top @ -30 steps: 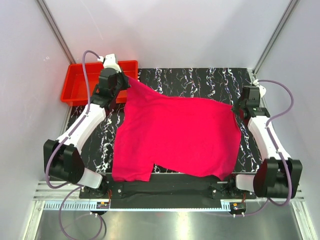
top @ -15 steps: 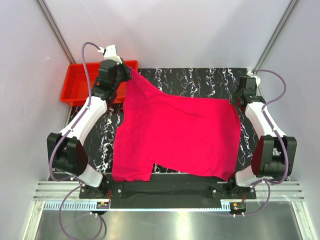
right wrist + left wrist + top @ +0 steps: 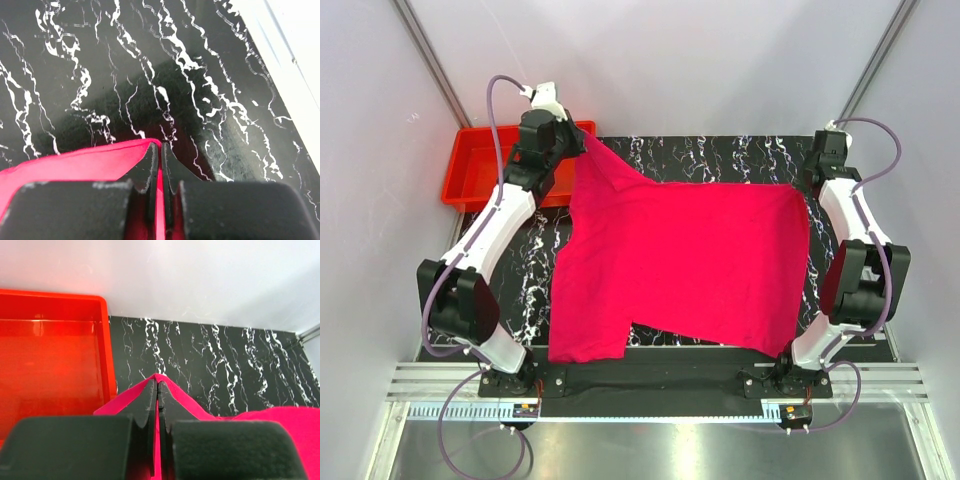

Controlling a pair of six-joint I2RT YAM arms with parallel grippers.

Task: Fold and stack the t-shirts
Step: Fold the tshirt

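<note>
- The left claw [image 3: 157, 386] is clamped shut on one far corner of the pink t-shirt [image 3: 690, 270], and that corner is held up off the counter [image 3: 720, 155].
- The right claw [image 3: 160, 148] is closed tight on the opposite far corner.
- The cloth is stretched between the two claws and spread flat behind them, toward the arm bases.
- A red tray [image 3: 480, 180] is seen just left of the left claw.

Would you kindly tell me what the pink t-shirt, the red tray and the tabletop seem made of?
The t-shirt: soft matte cloth; it drapes and creases. The red tray: probably rigid plastic, glossy; its floor shows reflections. The tabletop: black with white veins, marble-look; stone or printed sheet, I cannot tell.
</note>
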